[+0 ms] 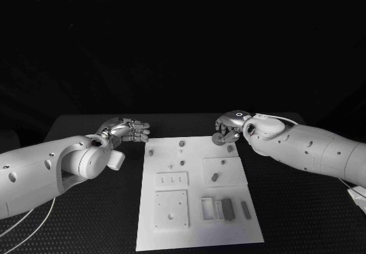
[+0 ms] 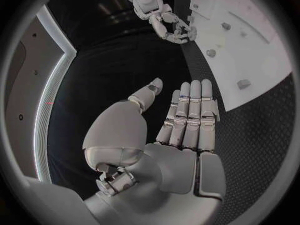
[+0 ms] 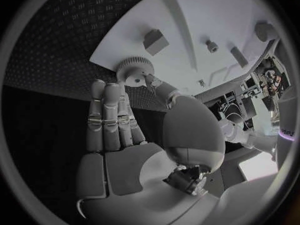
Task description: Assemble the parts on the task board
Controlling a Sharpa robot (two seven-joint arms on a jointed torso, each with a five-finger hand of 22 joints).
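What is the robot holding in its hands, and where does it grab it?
The right hand pinches a small toothed gear by its edge, at the task board's far corner. The left hand holds nothing.

Room was dark, my task board [image 1: 197,197] lit bright from overhead, mild glare; wrist views bent hard at edges.

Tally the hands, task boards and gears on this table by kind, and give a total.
Hands: 2, the left hand and the right hand
Task board: 1
Gear: 1, held by the right hand
Total: 4
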